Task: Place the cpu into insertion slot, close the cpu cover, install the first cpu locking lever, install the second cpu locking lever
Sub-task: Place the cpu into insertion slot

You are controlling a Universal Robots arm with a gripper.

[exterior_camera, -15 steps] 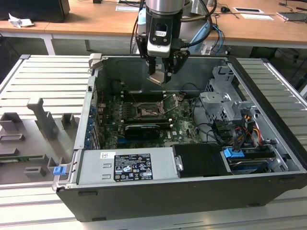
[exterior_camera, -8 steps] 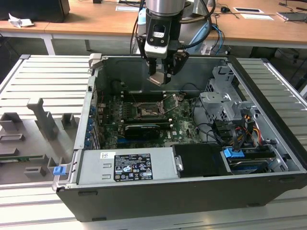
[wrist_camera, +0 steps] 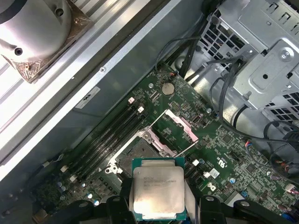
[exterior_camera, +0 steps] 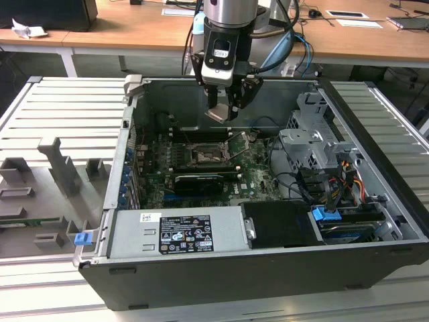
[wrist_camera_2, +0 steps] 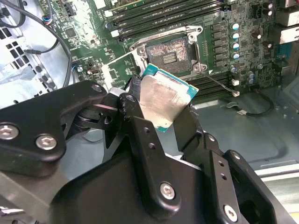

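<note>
Robotics lab bench in an office-like room, as I see it from my remote station.
I work over a table [exterior_camera: 67, 111] of ribbed aluminium profiles, with grey jigs [exterior_camera: 60, 168] standing on it beside an open PC case [exterior_camera: 268, 268] whose motherboard [exterior_camera: 258, 171] lies bare. My gripper [exterior_camera: 226, 107] grips a cpu [wrist_camera: 158, 193] above the board. Behind the table stand wooden desks [exterior_camera: 134, 33] with papers [exterior_camera: 358, 23] on them.

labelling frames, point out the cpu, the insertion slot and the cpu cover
the cpu [wrist_camera: 158, 189]: first wrist view, middle of its silvery top
the insertion slot [wrist_camera_2: 170, 50]: second wrist view, dark contact field inside its rim
the cpu cover [wrist_camera_2: 124, 59]: second wrist view, silvery strip of its frame
</note>
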